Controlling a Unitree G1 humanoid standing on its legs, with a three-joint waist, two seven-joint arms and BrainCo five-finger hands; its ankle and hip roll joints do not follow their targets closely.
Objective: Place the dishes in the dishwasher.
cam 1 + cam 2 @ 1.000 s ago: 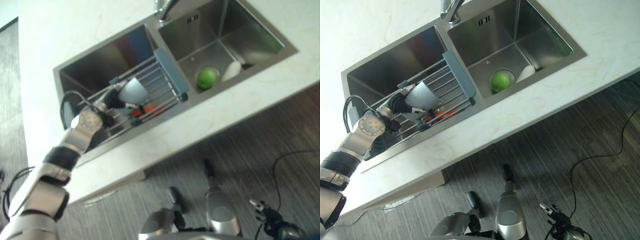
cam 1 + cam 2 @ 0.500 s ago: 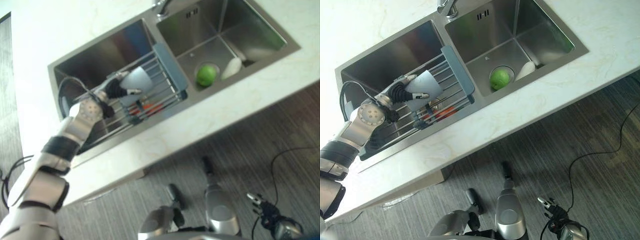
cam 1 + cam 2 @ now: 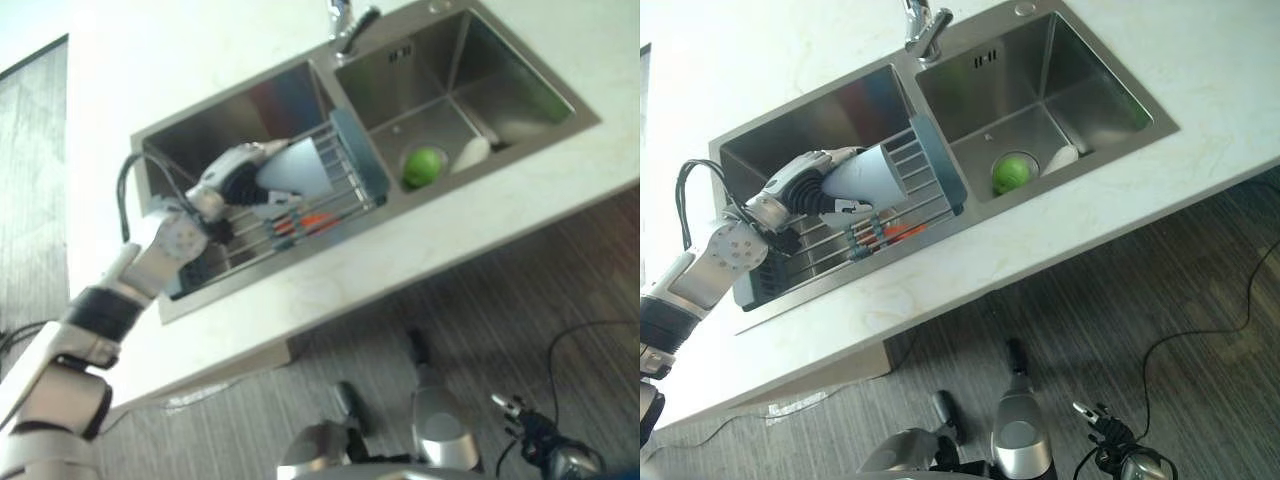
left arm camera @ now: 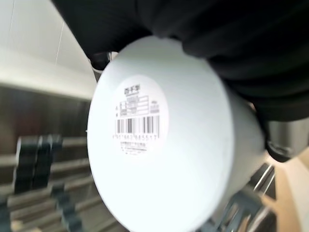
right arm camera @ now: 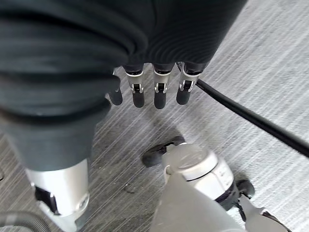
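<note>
My left hand (image 3: 232, 180) is shut on a white cup (image 3: 297, 166), gripping it near its base. The cup lies on its side, its barcoded base (image 4: 137, 118) facing the wrist. It hangs just above a wire dish rack (image 3: 937, 165) with a blue end that spans the left basin of the steel sink (image 3: 750, 155). Something orange (image 3: 896, 232) lies in the rack below the cup. My right hand (image 5: 145, 92) hangs low over the grey floor, fingers relaxed and holding nothing.
A green ball-like thing (image 3: 424, 166) sits on the drain of the right basin beside a white object (image 3: 468, 153). The faucet (image 3: 923, 25) stands behind the divider. Pale stone counter (image 3: 420, 240) surrounds the sink; dark floor lies below its front edge.
My left hand has lifted the cup up off the rack's wires and toward its blue end. The whole picture has also shifted a little with the camera.
</note>
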